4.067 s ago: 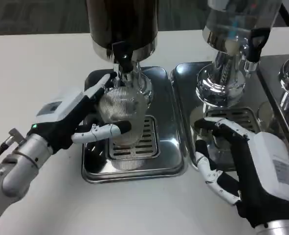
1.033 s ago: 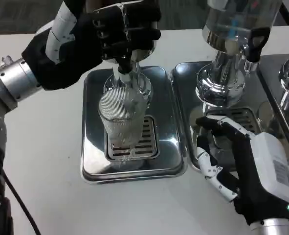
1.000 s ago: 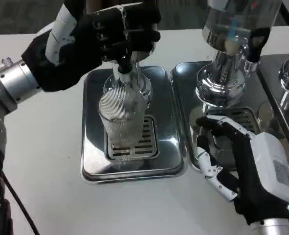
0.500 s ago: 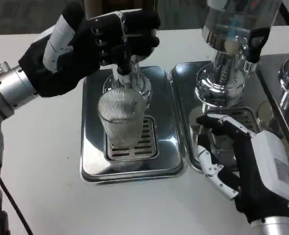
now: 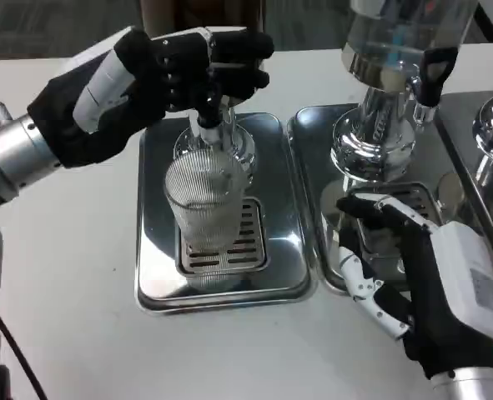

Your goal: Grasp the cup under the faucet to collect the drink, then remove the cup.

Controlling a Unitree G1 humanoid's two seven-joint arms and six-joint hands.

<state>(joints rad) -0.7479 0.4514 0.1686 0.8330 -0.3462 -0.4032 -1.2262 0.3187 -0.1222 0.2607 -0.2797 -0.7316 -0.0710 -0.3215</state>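
A ribbed clear cup (image 5: 208,204) stands upright on the grate of a steel drip tray (image 5: 284,208), right under the faucet spout (image 5: 210,132) of a dark drink dispenser. My left hand (image 5: 146,79) is raised above the cup, and its black fingers (image 5: 225,62) curl around the faucet's lever, hiding most of it. Whether liquid is flowing I cannot tell. My right hand (image 5: 425,287) lies at the front right with its fingers spread and holds nothing. It is well apart from the cup.
A second dispenser (image 5: 388,75) with a clear tank stands to the right on its own steel tray (image 5: 313,158). A third chrome base (image 5: 492,137) shows at the right edge. White tabletop (image 5: 71,292) lies left of and in front of the trays.
Four seconds ago my left hand was around the cup; it has since risen to the faucet lever. Over the last second it drew slightly toward me on the lever. The right hand stayed put.
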